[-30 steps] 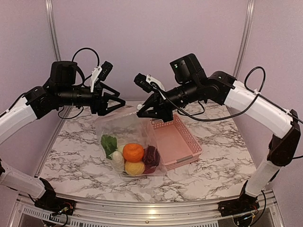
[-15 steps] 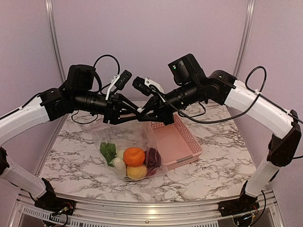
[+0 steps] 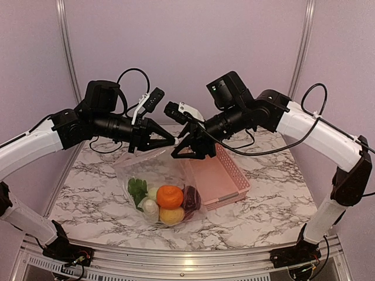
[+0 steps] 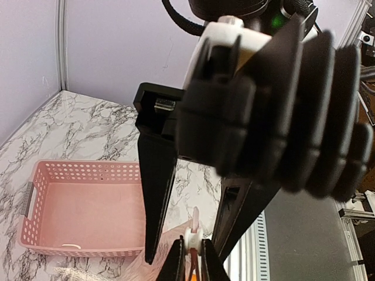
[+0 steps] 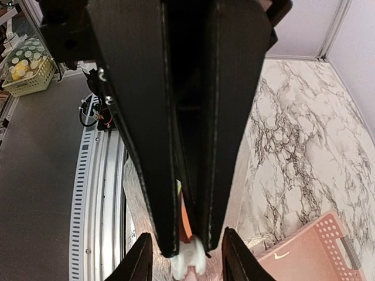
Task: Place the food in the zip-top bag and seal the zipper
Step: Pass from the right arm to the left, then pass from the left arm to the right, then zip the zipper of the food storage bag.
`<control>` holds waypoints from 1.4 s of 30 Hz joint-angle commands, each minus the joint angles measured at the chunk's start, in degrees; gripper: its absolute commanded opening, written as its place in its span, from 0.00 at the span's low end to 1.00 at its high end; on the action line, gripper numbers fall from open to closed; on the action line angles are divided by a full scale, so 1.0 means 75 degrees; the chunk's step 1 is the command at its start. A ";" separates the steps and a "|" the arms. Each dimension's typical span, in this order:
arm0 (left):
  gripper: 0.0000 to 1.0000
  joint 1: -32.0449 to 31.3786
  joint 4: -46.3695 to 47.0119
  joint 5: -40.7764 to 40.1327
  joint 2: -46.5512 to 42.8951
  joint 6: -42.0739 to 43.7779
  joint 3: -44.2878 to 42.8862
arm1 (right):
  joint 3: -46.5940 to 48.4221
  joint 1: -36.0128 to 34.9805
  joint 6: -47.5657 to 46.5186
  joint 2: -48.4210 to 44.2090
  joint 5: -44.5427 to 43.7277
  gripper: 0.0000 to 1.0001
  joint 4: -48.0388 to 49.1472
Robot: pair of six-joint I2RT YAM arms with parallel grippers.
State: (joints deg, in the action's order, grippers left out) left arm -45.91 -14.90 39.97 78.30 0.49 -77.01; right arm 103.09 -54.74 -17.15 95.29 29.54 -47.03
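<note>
The zip-top bag [image 3: 153,171] hangs from its mouth edge above the marble table, clear and crinkled. The food lies in its bottom: an orange ball [image 3: 170,196], a yellow one [image 3: 171,215], a dark purple one [image 3: 190,198], a green leafy piece [image 3: 137,188] and a whitish one [image 3: 151,206]. My left gripper [image 3: 174,141] [image 4: 194,250] is shut on the zipper's white slider [image 4: 194,237] [image 5: 188,261]. My right gripper [image 3: 188,154] [image 5: 186,259] stands open, its fingers on either side of the left gripper's tip and apart from the slider.
A pink slatted basket [image 3: 218,174] [image 4: 82,205] sits on the table to the right of the bag, nothing in it. Both arms meet nose to nose over the table's middle. Lilac walls close the back and sides.
My left gripper moved right to the bag's mouth and shut on the white slider. My right gripper, shut there before, has opened and let go. The bag swung slightly.
</note>
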 commanded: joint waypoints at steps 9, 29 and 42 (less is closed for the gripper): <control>0.03 -0.0019 -0.0009 0.0040 0.0057 0.0137 -0.0149 | -0.0315 0.0222 0.0317 -0.0338 -0.0645 0.26 -0.0006; 0.09 -0.0019 -0.0011 -0.0161 0.0074 -0.0004 -0.0197 | 0.0270 0.0299 0.0610 -0.0142 0.0527 0.07 0.0036; 0.26 -0.0055 0.0100 -0.0008 0.0297 -0.0251 -0.0333 | 0.0251 0.0269 0.0414 -0.0152 0.0574 0.00 -0.0011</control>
State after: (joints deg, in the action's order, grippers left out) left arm -45.98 -14.85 38.61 79.24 -0.03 -77.43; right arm 102.67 -52.77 -13.34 94.37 32.91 -47.27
